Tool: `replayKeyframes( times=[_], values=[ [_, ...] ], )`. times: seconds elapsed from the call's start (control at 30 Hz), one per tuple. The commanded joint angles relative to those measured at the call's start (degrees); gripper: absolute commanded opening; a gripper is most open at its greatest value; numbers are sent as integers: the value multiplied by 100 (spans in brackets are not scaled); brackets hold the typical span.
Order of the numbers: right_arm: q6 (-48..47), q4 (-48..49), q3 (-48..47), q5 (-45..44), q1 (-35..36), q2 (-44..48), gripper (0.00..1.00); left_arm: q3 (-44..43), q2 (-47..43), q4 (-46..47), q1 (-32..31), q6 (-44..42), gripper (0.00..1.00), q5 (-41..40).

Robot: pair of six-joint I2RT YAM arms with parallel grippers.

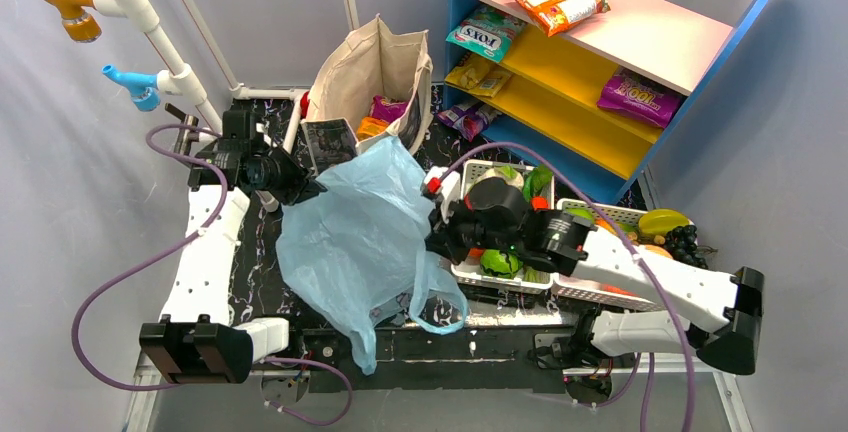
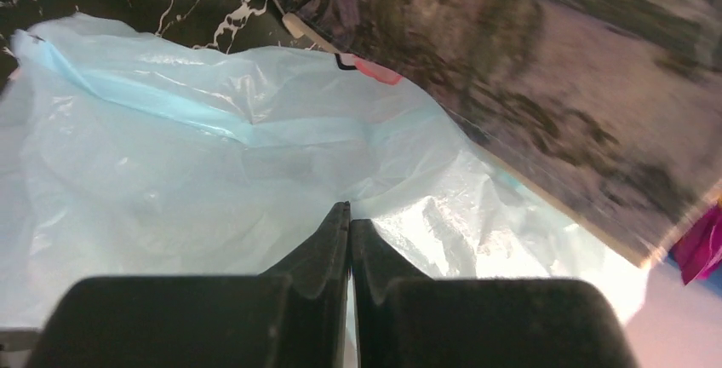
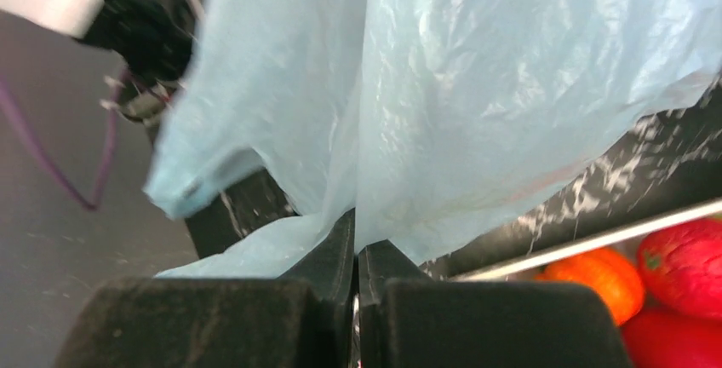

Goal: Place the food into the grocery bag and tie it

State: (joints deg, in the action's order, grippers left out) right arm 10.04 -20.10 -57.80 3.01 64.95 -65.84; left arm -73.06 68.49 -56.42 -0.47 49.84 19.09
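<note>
The light-blue grocery bag (image 1: 355, 237) hangs stretched between my two grippers over the marbled table, one handle loop (image 1: 440, 307) dangling at the front. My left gripper (image 1: 310, 190) is shut on the bag's far upper edge; in the left wrist view the fingers (image 2: 336, 240) pinch the plastic (image 2: 213, 146). My right gripper (image 1: 435, 237) is shut on the bag's right edge, the film (image 3: 477, 87) rising from between its fingers (image 3: 340, 240). The food lies in two white baskets (image 1: 482, 277): a green one (image 1: 500, 262), red and orange ones (image 3: 681, 266), a dark bunch (image 1: 685, 244).
A beige canvas tote (image 1: 375, 72) with snack packs stands at the back, its dark printed side facing front. A blue and yellow shelf (image 1: 600, 62) with snacks stands at the back right. White pipe rack (image 1: 150, 22) at the back left.
</note>
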Motion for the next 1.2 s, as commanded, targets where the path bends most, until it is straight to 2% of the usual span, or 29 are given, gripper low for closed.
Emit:
replayKeyframes(
  times=[0.0,0.07,0.23,0.37,0.57,0.8,1.03,1.17],
  values=[
    [-175,-173,-968,283,21,176,1,-733,-53,-821,38,-901,4,-178],
    [-145,-296,-1375,440,19,19,1,-1013,-71,-1059,38,-1166,14,-250],
    [252,-325,-2428,779,22,-504,1,-1927,-14,-1644,18,-1790,58,-459],
    [355,-469,-3386,710,20,-1108,1,-2639,-179,-1868,-80,-2191,74,-728],
    [605,-510,-4561,719,14,-1933,1,-2814,-709,-1852,-110,-2476,80,-549],
    [961,-594,-5649,808,-60,-2616,1,-2776,-1596,-1696,-106,-2962,80,-275],
    [1859,-400,-6606,1268,-313,-3118,1,-2518,-2583,-1225,-112,-3675,80,-142],
    [2029,-437,-7252,1481,-315,-3535,1,-2601,-2774,-1268,-107,-3854,81,72]
  ],
)
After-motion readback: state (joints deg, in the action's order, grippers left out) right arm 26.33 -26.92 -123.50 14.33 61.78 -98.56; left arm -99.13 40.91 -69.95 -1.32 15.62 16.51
